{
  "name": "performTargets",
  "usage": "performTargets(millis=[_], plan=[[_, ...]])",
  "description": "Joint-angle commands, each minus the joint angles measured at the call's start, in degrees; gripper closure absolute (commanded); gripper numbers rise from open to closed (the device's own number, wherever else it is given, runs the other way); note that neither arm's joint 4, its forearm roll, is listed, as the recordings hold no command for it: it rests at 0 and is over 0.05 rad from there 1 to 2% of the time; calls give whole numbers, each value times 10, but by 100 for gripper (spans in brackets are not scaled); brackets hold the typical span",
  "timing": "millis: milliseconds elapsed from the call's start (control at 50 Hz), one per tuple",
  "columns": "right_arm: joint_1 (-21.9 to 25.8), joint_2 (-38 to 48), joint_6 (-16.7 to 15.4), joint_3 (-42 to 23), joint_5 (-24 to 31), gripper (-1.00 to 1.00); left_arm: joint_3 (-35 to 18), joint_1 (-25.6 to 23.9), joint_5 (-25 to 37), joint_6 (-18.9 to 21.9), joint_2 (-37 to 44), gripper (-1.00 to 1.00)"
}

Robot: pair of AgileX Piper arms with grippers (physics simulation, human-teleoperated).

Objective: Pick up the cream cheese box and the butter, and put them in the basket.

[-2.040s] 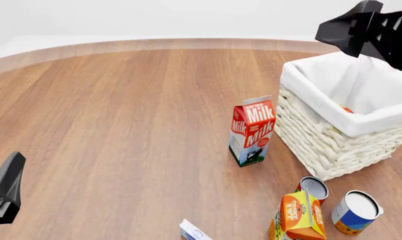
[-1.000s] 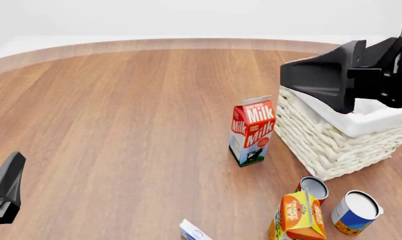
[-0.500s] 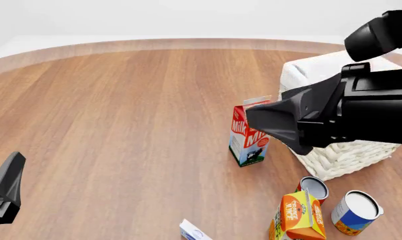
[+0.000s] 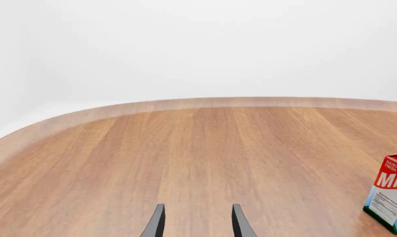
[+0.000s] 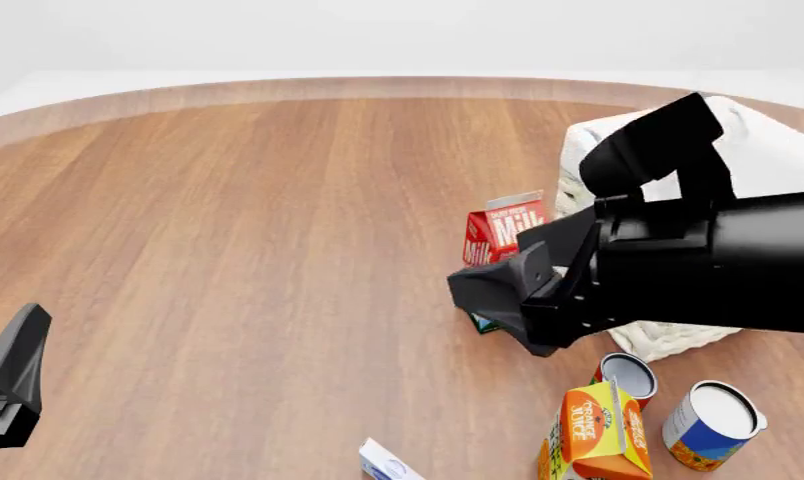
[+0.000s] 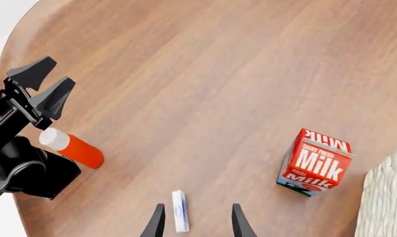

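— Looking from the front, what can you actually make out of the basket point(image 5: 762, 150)?

— Not much. The right arm's black body lies across it, so only the white cloth at its far edge and a strip of wicker below show. The milk carton point(image 5: 509, 222) is half covered too; just its top pokes out above the right gripper point(image 5: 496, 300).

— And the butter?

— I can't find it in any view now. Two seconds ago a red corner showed inside the basket; that spot is behind the arm at present.

— The cream cheese box?

— The cream cheese box point(image 5: 390, 463) sits at the near edge of the table, cut off by the frame in the front view. From the right wrist it appears edge-on, a thin white sliver with blue point(image 6: 178, 211), lying between the two fingertips point(image 6: 157, 222) but well below them, untouched.

— So those jaws are apart?

— Yes, spread, nothing between them. The left gripper point(image 4: 197, 224) has its fingers parted as well, over bare wood.

— What has changed?

— The right arm was up over the basket two seconds back; since then it has swung down and toward the near side, ending in front of the carton. The left arm hasn't budged. From the right wrist I also see an orange-red bottle with a white cap point(image 6: 72, 147) standing beside the left arm.
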Motion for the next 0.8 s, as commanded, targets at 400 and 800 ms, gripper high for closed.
performTargets(millis=[400, 800], plan=[[20, 70, 2, 19, -43, -100, 0, 0, 0, 0, 0, -100], [27, 121, 16, 43, -94, -100, 0, 0, 0, 0, 0, -100]])
